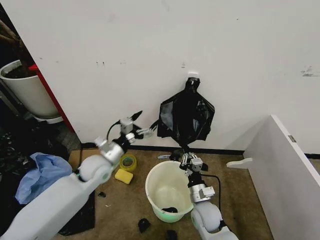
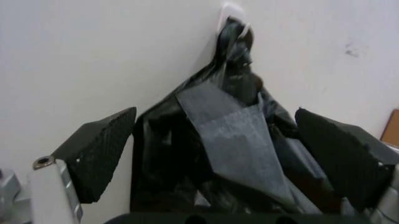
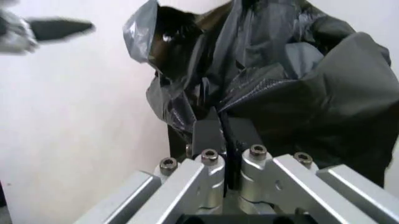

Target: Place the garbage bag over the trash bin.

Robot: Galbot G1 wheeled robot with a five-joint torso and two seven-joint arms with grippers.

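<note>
Two grippers at the hung garbage bag (image 1: 186, 116): left gripper (image 1: 145, 131) spread beside it, right gripper (image 1: 187, 159) pinched together beneath (fetching stage); next, grasp it and carry it to the trash bin (image 1: 167, 192).

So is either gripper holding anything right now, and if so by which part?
The right gripper is shut on the garbage bag's bottom edge. The left gripper is open beside the bag, holding nothing.

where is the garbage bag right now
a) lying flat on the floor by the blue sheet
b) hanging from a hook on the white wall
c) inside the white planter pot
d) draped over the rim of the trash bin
b: the garbage bag hangs from a small white hook on the wall, above the trash bin, with the open left claw beside it.
</note>
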